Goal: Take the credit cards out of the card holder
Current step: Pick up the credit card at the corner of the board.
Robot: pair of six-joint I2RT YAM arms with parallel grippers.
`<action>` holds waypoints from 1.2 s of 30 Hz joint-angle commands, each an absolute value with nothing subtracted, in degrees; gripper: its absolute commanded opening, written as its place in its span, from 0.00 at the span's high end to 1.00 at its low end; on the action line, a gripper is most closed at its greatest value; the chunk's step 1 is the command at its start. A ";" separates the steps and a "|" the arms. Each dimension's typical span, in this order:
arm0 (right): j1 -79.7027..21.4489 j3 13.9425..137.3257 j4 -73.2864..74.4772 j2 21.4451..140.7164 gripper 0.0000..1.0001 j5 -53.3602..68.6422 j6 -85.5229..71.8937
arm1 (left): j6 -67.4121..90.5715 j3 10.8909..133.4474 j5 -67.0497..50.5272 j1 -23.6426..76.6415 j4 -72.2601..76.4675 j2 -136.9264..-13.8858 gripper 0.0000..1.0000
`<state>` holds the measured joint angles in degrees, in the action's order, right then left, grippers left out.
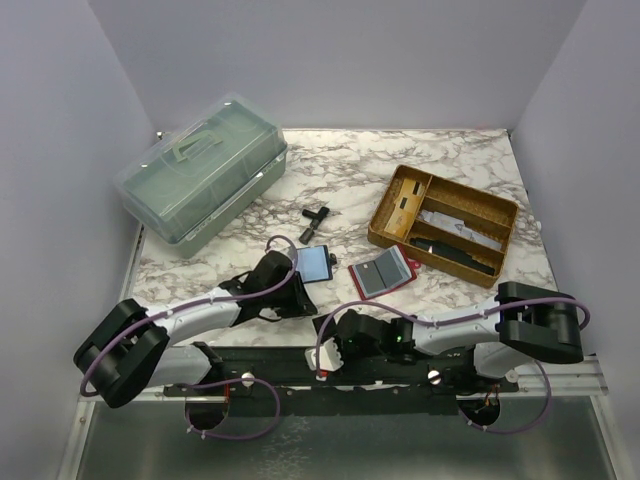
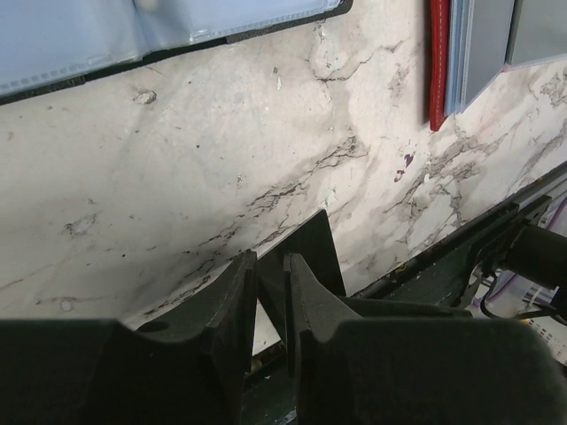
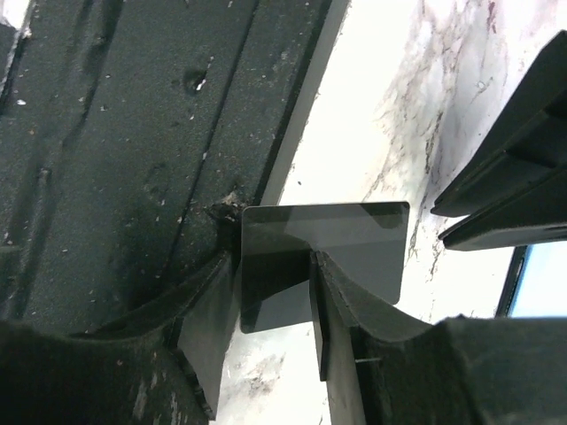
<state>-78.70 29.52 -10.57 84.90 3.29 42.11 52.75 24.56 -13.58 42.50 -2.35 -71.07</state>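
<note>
A thin dark grey rectangular card [image 3: 354, 239] is being shown face-on in the right wrist view. It is sitting just in front of the right gripper [image 3: 275, 266], over the line where the black rail [image 3: 133, 133] is meeting the white marbled desk [image 3: 399, 106]. The right gripper's jaws are being held moderately apart. One finger [image 3: 213, 301] is being shown against the card's edge, while the other is being passed behind by the card's face, so whether the card is being clamped cannot be told.

The left gripper [image 2: 270, 261] is being held low over the desk near that same edge. Its jaws are being parted by only a narrow slot, and nothing is being seen inside it. In the right wrist view its fingers [image 3: 514, 159] are being shown beside the card and apart from it.

An open red card holder [image 1: 380, 272] is being shown lying flat near the middle of the desk, with a grey flat rectangle on each flap. Just to its left, a black-edged card holder with a light blue face [image 1: 316, 263] is being shown next to the left arm's wrist.

Farther back, a small black T-shaped piece [image 1: 317, 217] is being seen on the desk. A translucent green plastic box with a handle [image 1: 205, 170] is being seen at the far left, and a brown wooden divided tray [image 1: 445, 220] at the far right
</note>
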 commanded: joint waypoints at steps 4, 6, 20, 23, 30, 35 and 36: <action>-79.22 27.99 -14.19 86.17 0.67 0.89 41.68 | 54.51 22.27 -10.95 42.63 -3.93 -66.66 0.76; -79.23 28.23 -13.74 86.14 0.70 0.94 41.45 | 54.95 21.92 -10.82 42.63 -4.00 -65.85 0.76; -79.26 36.69 -1.44 84.08 0.83 2.56 36.92 | 55.07 23.21 -10.05 42.57 -6.85 -61.27 0.76; -79.20 37.36 -0.20 83.81 0.86 2.64 36.86 | 54.99 23.70 -9.32 42.45 -7.89 -59.74 0.75; -77.45 39.14 2.39 83.22 0.96 2.77 36.66 | 55.27 24.17 -6.49 42.13 -11.43 -54.17 0.75; -74.85 40.85 3.32 82.92 0.97 3.37 37.31 | 55.94 24.00 -4.53 41.90 -13.61 -49.38 0.74; -74.36 41.14 3.34 82.84 0.97 3.47 37.46 | 56.06 23.99 -4.18 41.81 -14.03 -48.54 0.74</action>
<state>-76.16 39.27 0.23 84.01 2.39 37.71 55.33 22.76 -7.60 42.26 -10.90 -51.96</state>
